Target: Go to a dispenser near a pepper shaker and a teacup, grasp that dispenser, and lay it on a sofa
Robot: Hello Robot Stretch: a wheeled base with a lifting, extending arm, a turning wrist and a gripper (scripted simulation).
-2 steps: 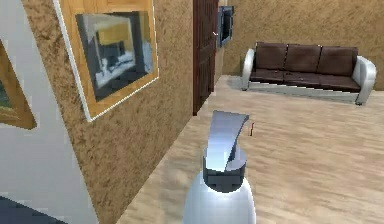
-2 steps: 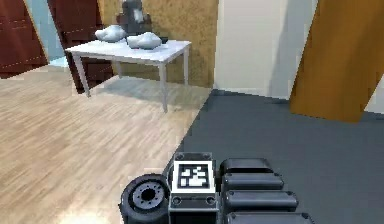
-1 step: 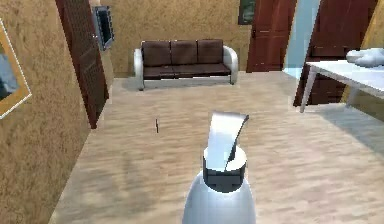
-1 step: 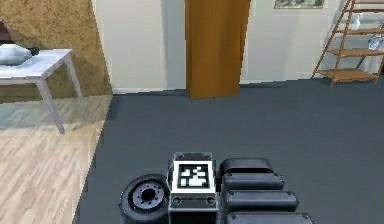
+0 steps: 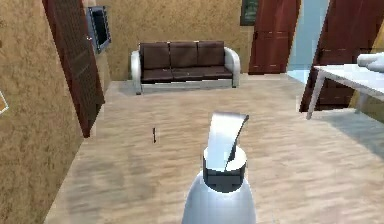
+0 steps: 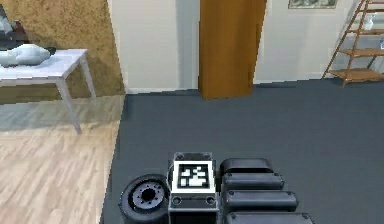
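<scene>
Pincer [image 6: 148,197]: bottom middle; it holds the dispenser.
Dispenser [image 5: 222,175]: bottom middle; may drop if I jerk.
Sofa [image 5: 185,62]: top middle, far.

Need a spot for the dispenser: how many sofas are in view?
1. The dark brown sofa with pale arms stands against the far wall, in the forward view's upper middle. Others may lie out of frame.

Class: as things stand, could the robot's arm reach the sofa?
Probably not: the sofa stands far ahead across bare wooden floor, while the arm faces grey carpet and a door.
</scene>
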